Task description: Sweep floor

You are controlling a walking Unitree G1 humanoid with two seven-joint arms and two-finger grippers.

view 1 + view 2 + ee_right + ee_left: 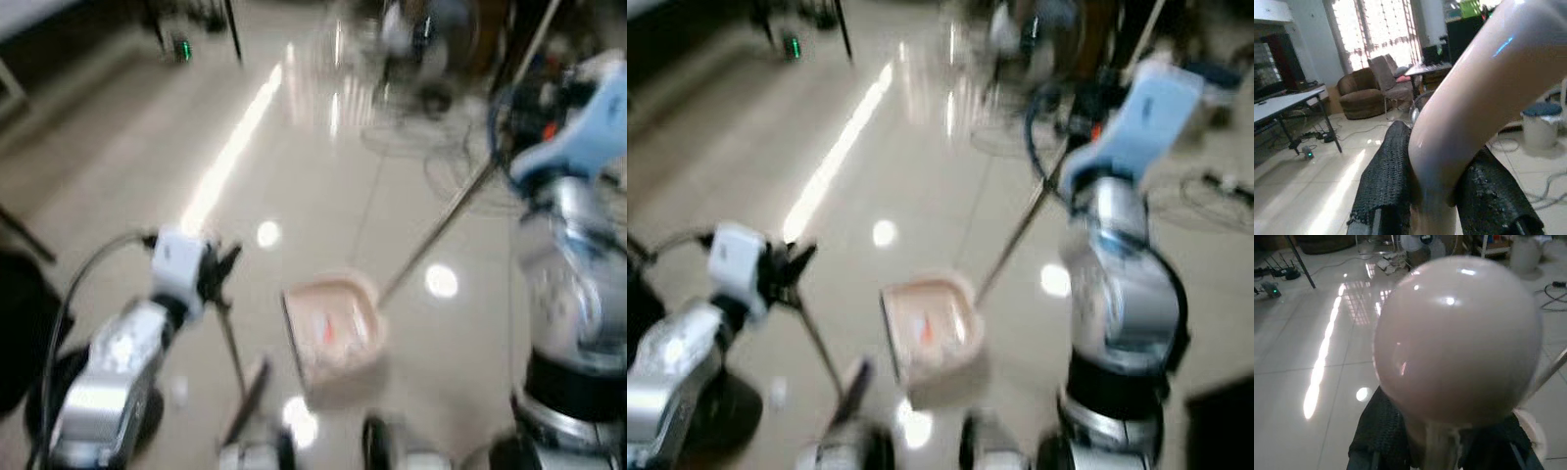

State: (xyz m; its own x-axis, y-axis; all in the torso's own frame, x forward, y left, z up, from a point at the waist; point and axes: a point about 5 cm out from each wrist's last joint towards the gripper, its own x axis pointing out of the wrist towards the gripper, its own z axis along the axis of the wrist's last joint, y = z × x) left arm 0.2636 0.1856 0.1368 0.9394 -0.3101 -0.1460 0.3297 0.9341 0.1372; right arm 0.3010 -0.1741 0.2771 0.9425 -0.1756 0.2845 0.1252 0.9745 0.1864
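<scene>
Filling the left wrist view, a pale pink rounded knob (1457, 335) sits pressed between two black fingers (1378, 431), so the left gripper (223, 269) is closed around the top of a thin handle. In the head views that handle (233, 348) runs down from the gripper toward the floor, ending at a dark slanted shape (248, 399) that is probably the broom head, though blur makes this uncertain. Just beside it, in the middle of the glossy beige tiled floor (294, 176), rests the pink dustpan (333, 333), its open tray holding a small reddish speck (331, 331). A long thin pole (441, 230) rises from the dustpan's far corner up and to the right, toward the right arm (1122, 294). In the right wrist view, the right gripper (1432, 191) has its black fingers (1386, 181) clamped on either side of a pale pink tube (1474, 93), holding it firmly. Bright streaks of light reflect off the tiles. Further back stand a fan (426, 49) and tangled cables (460, 166); through the right wrist camera a brown sofa (1364, 95) and a table (1288, 105) are visible.
</scene>
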